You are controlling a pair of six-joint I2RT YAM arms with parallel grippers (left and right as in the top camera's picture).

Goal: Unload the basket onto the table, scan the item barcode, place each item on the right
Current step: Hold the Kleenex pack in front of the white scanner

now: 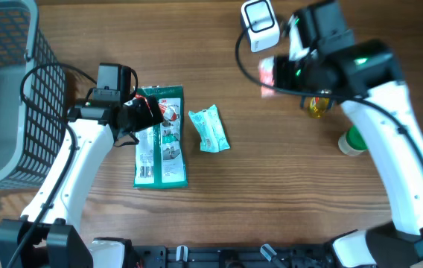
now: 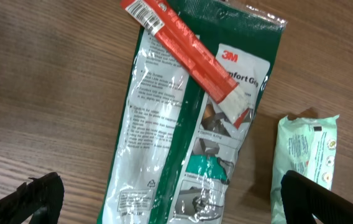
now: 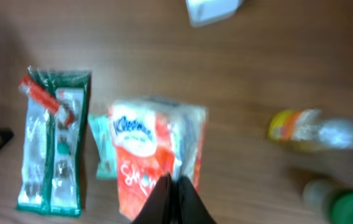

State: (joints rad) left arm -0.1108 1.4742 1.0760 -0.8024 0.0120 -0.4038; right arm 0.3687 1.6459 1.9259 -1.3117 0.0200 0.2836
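My right gripper [image 3: 176, 196] is shut on the edge of a red and white tissue pack [image 3: 145, 149], which hangs above the table. In the overhead view this pack [image 1: 268, 74] is just below the white barcode scanner [image 1: 260, 26] at the table's far edge. My left gripper [image 2: 173, 199] is open and hovers over a green and clear 3M packet [image 2: 183, 124] lying flat, one finger [image 2: 36, 199] on each side and nothing held. A red stick sachet [image 2: 186, 50] lies across the packet's top.
A small teal tissue pack [image 1: 209, 129] lies right of the green packet [image 1: 161, 141]. A yellow bottle [image 1: 317, 106] and a green-capped bottle [image 1: 353, 141] are under the right arm. A grey plastic basket [image 1: 7, 89] fills the left edge.
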